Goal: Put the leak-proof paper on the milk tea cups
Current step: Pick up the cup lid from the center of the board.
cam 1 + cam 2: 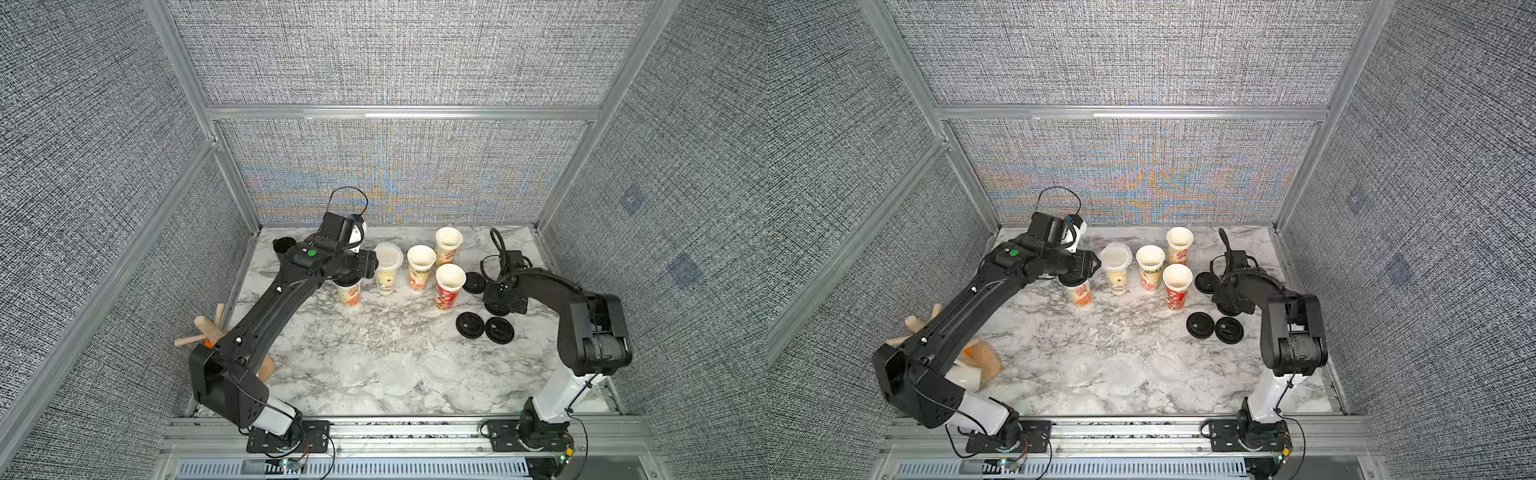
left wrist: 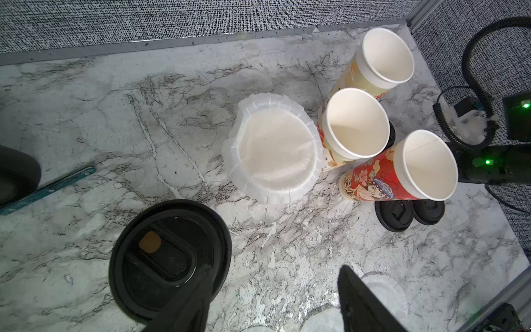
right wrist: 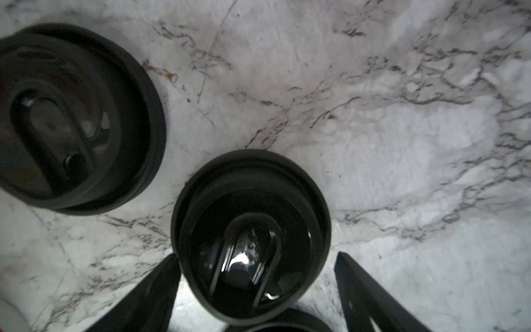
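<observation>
Left wrist view: paper (image 2: 273,149) caps one cup (image 1: 386,284), three cups (image 2: 356,123) right of it stand empty, and the leftmost cup (image 1: 350,295) carries a black lid (image 2: 169,255); spare papers (image 1: 399,370) lie near. Left gripper (image 2: 275,271), arm stretched far, hangs over that lid, jaws wide. Right gripper (image 3: 255,255), low at right, straddles a table lid (image 3: 250,230), jaws wide.

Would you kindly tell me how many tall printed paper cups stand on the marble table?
5 cups: the leftmost, wearing a black round plastic lid; the next, covered by translucent round paper; three open ones rightward.
</observation>
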### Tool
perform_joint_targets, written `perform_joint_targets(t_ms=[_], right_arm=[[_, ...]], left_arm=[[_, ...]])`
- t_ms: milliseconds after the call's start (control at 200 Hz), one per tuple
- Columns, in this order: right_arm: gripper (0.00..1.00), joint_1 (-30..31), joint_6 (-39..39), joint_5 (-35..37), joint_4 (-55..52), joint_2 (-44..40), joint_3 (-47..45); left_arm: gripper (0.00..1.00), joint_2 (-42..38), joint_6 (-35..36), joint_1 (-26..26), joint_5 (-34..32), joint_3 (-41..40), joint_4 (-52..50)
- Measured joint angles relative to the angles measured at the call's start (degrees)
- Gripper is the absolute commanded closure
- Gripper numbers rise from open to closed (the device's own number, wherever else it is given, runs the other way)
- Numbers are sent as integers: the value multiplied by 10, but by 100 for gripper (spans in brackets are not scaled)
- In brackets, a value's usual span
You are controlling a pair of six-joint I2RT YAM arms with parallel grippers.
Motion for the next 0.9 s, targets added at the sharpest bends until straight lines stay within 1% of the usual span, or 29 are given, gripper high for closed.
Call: perform_joint_targets(t_ms=[340, 495, 601, 676, 771, 896], right_arm=[[19, -5, -11, -1, 11, 18, 10], [26, -6, -14, -8, 21, 21, 9], [28, -6, -16, -11, 22, 14, 5], [30, -6, -19, -12, 14, -6, 4], [30, -3, -24, -8, -7, -53, 13], [30, 23, -36, 10, -56, -125, 65]], left_arm=[[29, 0, -4, -3, 0, 5, 2], [29, 1, -3, -4, 0, 10, 2], [30, 1, -3, -4, -1, 11, 2], [30, 1, -3, -4, -1, 12, 2], [30, 4, -3, -4, -3, 16, 2], [31, 13, -3, -4, -7, 29, -4]])
